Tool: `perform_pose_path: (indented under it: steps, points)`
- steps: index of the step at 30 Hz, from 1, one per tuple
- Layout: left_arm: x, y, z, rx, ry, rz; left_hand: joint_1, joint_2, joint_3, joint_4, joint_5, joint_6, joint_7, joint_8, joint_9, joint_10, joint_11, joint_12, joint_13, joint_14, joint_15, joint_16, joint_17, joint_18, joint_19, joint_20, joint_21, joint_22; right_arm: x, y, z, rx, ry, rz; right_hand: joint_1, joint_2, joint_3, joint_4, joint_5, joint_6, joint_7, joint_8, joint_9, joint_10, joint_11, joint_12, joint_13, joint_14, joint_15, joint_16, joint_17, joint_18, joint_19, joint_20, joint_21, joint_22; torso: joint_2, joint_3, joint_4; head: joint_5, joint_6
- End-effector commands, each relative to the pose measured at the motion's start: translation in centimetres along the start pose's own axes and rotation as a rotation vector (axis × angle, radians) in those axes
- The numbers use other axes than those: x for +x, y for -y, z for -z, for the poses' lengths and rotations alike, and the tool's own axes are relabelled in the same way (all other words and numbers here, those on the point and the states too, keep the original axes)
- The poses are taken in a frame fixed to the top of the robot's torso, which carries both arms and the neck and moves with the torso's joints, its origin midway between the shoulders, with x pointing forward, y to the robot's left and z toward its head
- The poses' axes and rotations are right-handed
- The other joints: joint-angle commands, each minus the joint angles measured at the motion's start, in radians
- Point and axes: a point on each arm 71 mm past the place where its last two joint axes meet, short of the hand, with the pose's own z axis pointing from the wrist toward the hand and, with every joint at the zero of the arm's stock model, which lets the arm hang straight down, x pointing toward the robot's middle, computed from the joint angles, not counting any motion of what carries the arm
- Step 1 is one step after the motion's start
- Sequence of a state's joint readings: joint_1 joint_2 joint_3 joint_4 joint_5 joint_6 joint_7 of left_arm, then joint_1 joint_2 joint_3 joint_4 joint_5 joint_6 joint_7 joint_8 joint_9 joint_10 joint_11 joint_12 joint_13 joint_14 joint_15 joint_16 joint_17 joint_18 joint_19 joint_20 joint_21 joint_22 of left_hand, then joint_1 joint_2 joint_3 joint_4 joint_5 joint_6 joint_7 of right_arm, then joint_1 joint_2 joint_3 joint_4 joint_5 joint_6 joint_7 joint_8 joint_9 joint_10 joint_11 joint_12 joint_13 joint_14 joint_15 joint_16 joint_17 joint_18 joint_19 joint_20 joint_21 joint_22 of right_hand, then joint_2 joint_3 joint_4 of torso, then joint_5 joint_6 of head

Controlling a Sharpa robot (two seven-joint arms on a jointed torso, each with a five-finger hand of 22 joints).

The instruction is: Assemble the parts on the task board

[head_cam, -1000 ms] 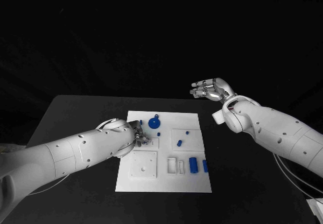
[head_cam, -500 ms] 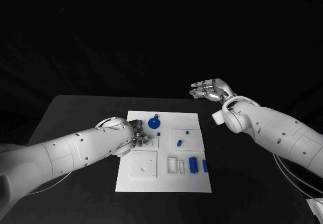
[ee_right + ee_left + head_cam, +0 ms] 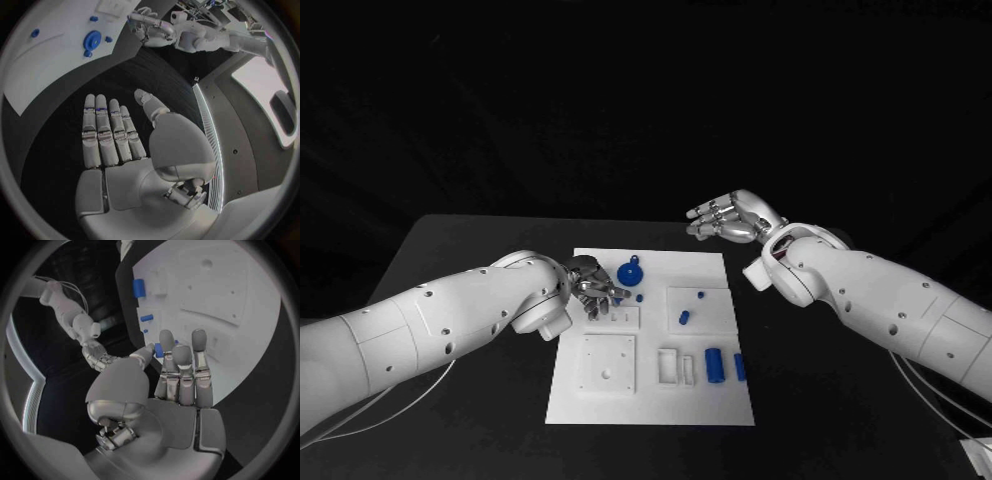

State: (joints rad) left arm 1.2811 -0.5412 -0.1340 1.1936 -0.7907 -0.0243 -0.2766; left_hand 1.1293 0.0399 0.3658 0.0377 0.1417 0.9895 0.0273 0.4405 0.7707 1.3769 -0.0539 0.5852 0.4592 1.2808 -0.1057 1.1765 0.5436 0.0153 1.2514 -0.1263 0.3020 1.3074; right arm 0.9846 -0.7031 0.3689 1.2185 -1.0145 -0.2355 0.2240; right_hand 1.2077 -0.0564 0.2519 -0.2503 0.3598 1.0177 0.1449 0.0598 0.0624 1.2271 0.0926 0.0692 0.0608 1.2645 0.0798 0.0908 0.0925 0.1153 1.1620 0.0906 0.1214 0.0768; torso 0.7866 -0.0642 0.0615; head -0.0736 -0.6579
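The black surface (image 3: 473,240) carries the white board (image 3: 653,395), a flat plate judged stiff and unlikely to shift when parts are pressed into it. On its near half a raised white square block (image 3: 609,365) and a smaller slotted holder (image 3: 676,366) are seen, both apparently fixed. The blue parts are small and judged light, rigid and smooth, so a slip under loose fingertips is likely. The largest, a round disc with a small tab (image 3: 632,269), lies toward the far edge; its rim would be taken between thumb and finger, since its flat face offers no grip. A short peg (image 3: 685,318) lies tilted on a raised square near the middle, and one more peg stands beside the holder; each is best pinched across its middle. The left robot hand (image 3: 594,287) hovers over the board's left part just beside the disc, fingers extended side by side, a small blue part held between thumb and fingers. The right robot hand (image 3: 726,217) is raised beyond the board's far right corner, fingers straight and empty in its wrist view.
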Motion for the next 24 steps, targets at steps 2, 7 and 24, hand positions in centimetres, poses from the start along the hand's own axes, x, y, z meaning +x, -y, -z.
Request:
perform_pose_path:
  steps: [2, 7, 24]
  points:
    - [0.4, 1.3, 0.8, 0.219, -0.13, 0.209, 0.043, 0.042, 0.088, -0.096, -0.054, -0.042, -0.01, 0.025, 0.003, -0.029, 0.001, 0.026, 0.006, -0.021, 0.003, 0.018, -0.017, -0.008, -0.009, 0.005, -0.014, 0.017, 2.4, -1.1, 0.3, -0.045, -0.152, 0.177, 0.019, 0.0, -0.019, -0.015, -0.03, 0.015, -0.013, 0.003, 0.001, 0.118, -0.042, 0.017, 0.008, 0.098, -0.044, 0.029, 0.053, 0.002, 0.097, -0.053, 0.044, 0.012, 0.001, -0.0022, -0.0006, 0.007, 0.025]
    - [0.4, 1.3, 1.5, 0.296, -0.198, 0.298, 0.063, 0.047, 0.072, -0.086, -0.066, -0.059, -0.007, 0.043, -0.012, -0.047, 0.005, 0.048, -0.003, -0.034, 0.006, 0.039, -0.046, -0.006, -0.01, 0.009, -0.023, 0.018, 4.6, -2.6, 0.7, -0.099, -0.219, 0.25, 0.067, -0.011, -0.125, -0.024, -0.05, 0.04, -0.042, 0.003, 0.002, 0.253, -0.101, 0.109, 0.078, 0.197, -0.115, 0.172, 0.309, -0.03, 0.24, -0.143, 0.167, 0.079, 0.001, -0.002, -0.0006, 0.01, 0.04]
    - [0.3, 0.5, 3.0, 0.38, -0.329, 0.373, 0.085, 0.076, 0.012, -0.085, -0.093, -0.084, 0.001, 0.046, -0.036, -0.073, 0.009, 0.053, -0.023, -0.063, 0.012, 0.057, -0.08, -0.011, -0.022, 0.011, -0.034, 0.019, 8.6, -5.4, 2.0, -0.224, -0.303, 0.365, 0.059, 0.017, -0.157, -0.029, -0.057, 0.019, -0.05, 0.002, 0.002, 0.03, -0.111, 0.764, 0.82, 0.041, -0.14, 0.735, 1.09, -0.009, 0.043, -0.169, 0.676, 0.602, 0.002, -0.0013, -0.0019, 0.02, 0.061]
